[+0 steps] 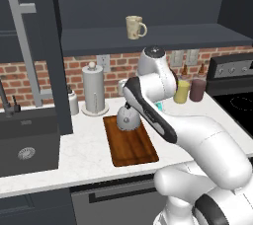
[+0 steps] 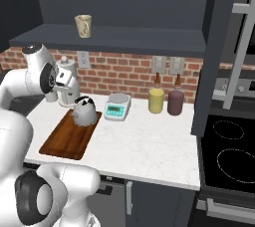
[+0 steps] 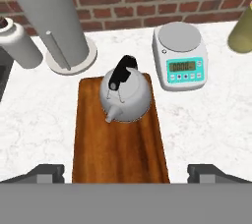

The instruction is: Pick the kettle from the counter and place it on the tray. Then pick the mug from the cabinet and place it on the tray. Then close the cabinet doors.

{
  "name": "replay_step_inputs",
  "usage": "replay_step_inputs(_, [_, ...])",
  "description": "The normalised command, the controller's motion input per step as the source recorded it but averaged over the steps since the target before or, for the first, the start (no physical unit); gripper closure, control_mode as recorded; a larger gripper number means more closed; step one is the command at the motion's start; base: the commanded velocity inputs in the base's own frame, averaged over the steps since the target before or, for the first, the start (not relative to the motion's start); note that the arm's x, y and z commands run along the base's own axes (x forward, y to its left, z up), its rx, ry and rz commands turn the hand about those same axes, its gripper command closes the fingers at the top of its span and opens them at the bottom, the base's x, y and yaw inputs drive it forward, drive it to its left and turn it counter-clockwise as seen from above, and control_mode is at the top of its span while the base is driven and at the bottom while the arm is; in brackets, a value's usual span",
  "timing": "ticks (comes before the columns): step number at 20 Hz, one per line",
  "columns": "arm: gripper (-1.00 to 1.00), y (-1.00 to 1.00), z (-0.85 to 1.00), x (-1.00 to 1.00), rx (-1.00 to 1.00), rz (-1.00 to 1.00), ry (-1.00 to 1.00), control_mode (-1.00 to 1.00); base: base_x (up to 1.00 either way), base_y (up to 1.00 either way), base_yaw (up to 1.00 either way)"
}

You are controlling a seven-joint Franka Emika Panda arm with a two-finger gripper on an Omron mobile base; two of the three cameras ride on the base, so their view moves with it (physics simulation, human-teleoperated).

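Our gripper point(image 3: 126, 171) hangs with its jaws spread wide and nothing between them, poised above the near end of the tray point(image 3: 120, 144). Just beyond, the kettle point(image 3: 125, 94) sits on the tray's far end, black handle up, spout toward us, clear of the fingertips. That leg looks finished, we judge. Past the tray stand the paper-towel holder point(image 1: 94, 91) and the kitchen scale point(image 3: 180, 57) on the counter point(image 2: 149, 139). Farthest and highest, the mug point(image 1: 135, 27) waits upright on the open cabinet point(image 1: 163, 36) shelf, above and behind the claw; the coming reach goes up and back, handle on the right.
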Motion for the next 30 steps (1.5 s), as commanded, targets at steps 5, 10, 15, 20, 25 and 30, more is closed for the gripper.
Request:
replay_step_inputs(5, [-1.00,-0.21,0.67,-0.38,0.00,0.19,-0.13,-1.00,0.00,0.00,0.00])
replay_step_inputs(10, [-1.00,-0.24,0.61,-0.22,-0.02,0.18,-0.22,-1.00,0.00,0.00,0.00])
replay_step_inputs(15, [-1.00,-0.20,0.52,-0.04,-0.04,0.12,-0.39,-1.00,0.00,0.00,0.00])
replay_step_inputs(20, [-1.00,-0.09,0.70,0.00,0.00,0.03,-0.23,-1.00,0.00,0.00,0.00])
replay_step_inputs(25, [-1.00,-0.14,0.66,0.14,0.00,0.00,-0.09,-1.00,0.00,0.00,0.00])
replay_step_inputs(30, [-1.00,-0.17,0.55,0.18,0.00,0.00,-0.01,-1.00,0.00,0.00,0.00])
